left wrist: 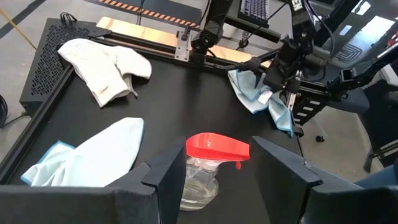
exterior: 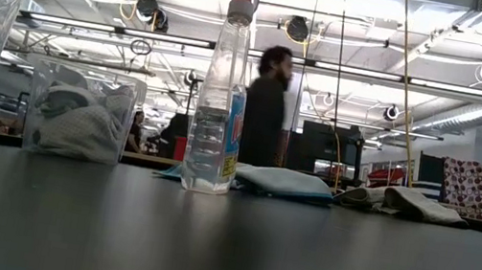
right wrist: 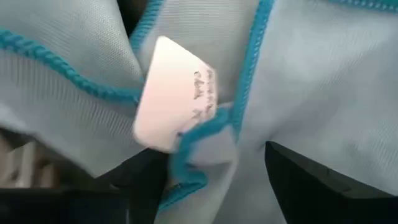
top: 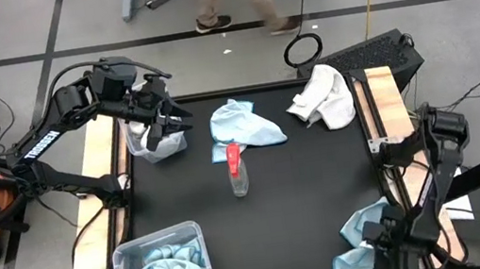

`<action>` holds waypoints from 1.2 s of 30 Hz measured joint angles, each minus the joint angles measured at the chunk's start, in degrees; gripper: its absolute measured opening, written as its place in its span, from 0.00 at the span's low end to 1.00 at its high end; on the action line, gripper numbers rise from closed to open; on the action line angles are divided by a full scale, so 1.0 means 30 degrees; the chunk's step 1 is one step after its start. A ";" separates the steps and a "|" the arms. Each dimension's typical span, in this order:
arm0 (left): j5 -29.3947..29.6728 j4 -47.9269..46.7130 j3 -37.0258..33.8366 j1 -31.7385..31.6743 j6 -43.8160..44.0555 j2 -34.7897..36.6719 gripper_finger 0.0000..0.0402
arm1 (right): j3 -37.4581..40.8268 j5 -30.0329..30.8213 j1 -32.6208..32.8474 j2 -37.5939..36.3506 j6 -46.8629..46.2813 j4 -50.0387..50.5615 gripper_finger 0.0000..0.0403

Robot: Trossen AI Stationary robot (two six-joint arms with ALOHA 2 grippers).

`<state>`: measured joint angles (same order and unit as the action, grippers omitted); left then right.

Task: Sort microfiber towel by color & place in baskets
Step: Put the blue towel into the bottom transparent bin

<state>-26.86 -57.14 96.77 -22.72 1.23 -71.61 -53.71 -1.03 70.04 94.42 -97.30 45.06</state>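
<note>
I see light blue towels in three spots. One blue towel (top: 362,235) lies at the lower right of the high view, bunched at the desk (top: 306,191) edge, its teal hem and white tag (right wrist: 177,93) filling the right wrist view. The right gripper (top: 386,230) sits right on it; its fingers (right wrist: 311,180) straddle the cloth, spread apart, and I cannot tell if they pinch it. A second blue towel (top: 245,126) lies flat at upper centre, just above the spray bottle (top: 237,171) with its red top. More blue cloth fills the clear basket (top: 162,263) at lower left. A white towel (top: 324,96) is heaped at upper right. The other basket (top: 153,140) at upper left holds white cloth, and the left gripper (top: 162,119) hovers over it, fingers (left wrist: 168,180) parted, nothing between them. A person (exterior: 264,110) stands beyond the desk.
</note>
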 joint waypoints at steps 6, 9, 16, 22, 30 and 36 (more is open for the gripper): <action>0.0031 0.0004 0.0000 0.0000 0.0396 0.0007 0.45 | -0.0050 0.0145 -0.0168 0.0793 0.0312 0.0114 0.71; 0.0031 0.0004 0.0000 0.0000 0.0496 0.0007 0.45 | -0.0044 0.0284 -0.0576 0.0800 0.0663 0.0001 0.67; 0.0031 0.0004 0.0000 0.0000 0.0499 0.0007 0.45 | -0.0036 0.1379 -0.1623 0.0851 0.2481 -0.0726 0.27; 0.0031 0.0004 0.0000 0.0000 0.0495 0.0007 0.45 | -0.0028 0.1799 -0.2269 0.0855 0.3797 -0.0784 0.04; 0.0116 0.0004 0.0000 -0.0007 -0.0093 0.0109 0.45 | 0.0102 0.3676 -0.3992 -0.0460 0.5316 0.0545 0.01; -0.0126 0.0004 0.0000 -0.0007 -0.0189 0.0109 0.45 | 0.0087 0.5713 -0.6275 -0.3045 0.7867 0.1375 0.01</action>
<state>-27.23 -57.12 96.77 -22.74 0.67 -71.29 -53.45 16.11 51.22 85.28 -73.70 49.19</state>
